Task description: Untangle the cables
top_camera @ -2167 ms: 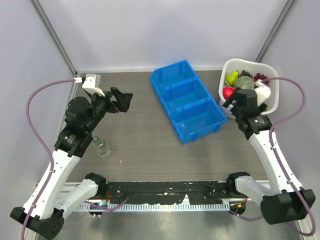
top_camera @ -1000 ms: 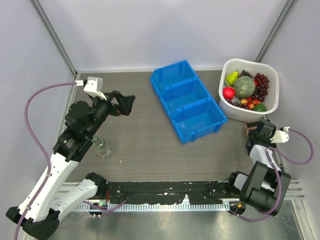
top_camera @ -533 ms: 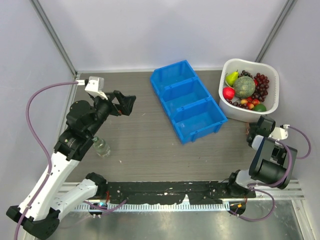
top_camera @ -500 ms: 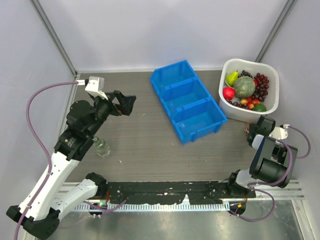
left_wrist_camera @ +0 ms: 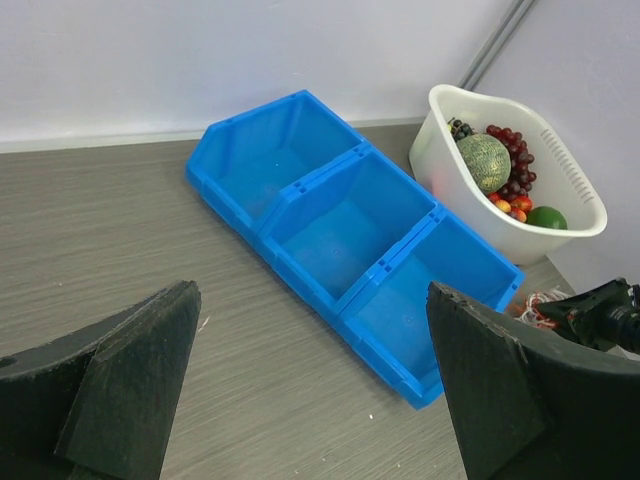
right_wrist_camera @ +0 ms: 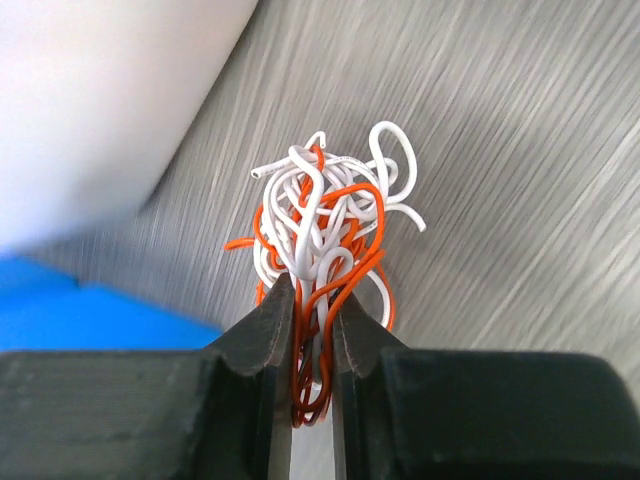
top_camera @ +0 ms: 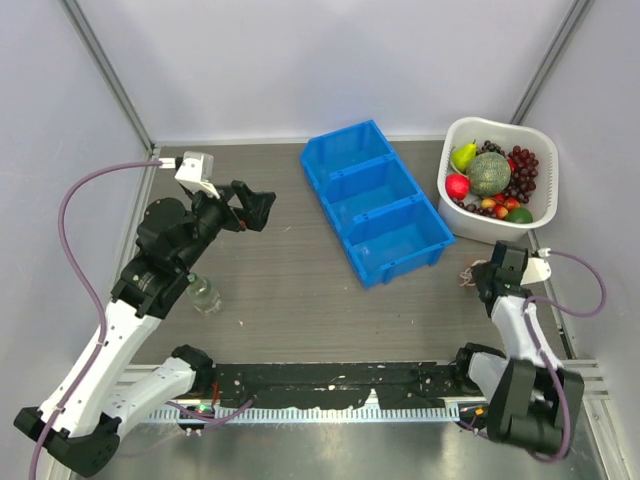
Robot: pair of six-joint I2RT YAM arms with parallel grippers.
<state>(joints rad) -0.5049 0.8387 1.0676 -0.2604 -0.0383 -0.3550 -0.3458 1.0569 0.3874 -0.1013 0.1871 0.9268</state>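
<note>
The cables [right_wrist_camera: 325, 240] formed a small, tight knot of thin, glossy cords. White and orange-red strands were looped and kinked through one another, and a pinkish strand could not be told apart. The knot lay at the right side of the counter [top_camera: 290, 290], just near of the white basket [top_camera: 500, 122] and to the right of the near end of the blue bin [top_camera: 375, 205].

The right pincer [right_wrist_camera: 313, 300] was closed almost fully on the near part of the knot. Several strands were pinched between its matte black, wedge-shaped fingers [right_wrist_camera: 265, 335], and the free loops fanned out beyond the tips. In the overhead view this pincer [top_camera: 480, 278] sat low over the counter.

The left pincer [left_wrist_camera: 312, 290] stood wide apart and gripped nothing. Its finger pads [left_wrist_camera: 130, 370] were dull black and coarse. It hung above the far left of the counter, well apart from the knot.

The counter surface was grey with a fine, straight wood grain. The bin was smooth moulded plastic with three rectangular compartments. The basket was rounded, with a slotted wall, and held assorted fruit [top_camera: 489, 173]. A small clear bottle [top_camera: 204, 295] stood near the left arm.
</note>
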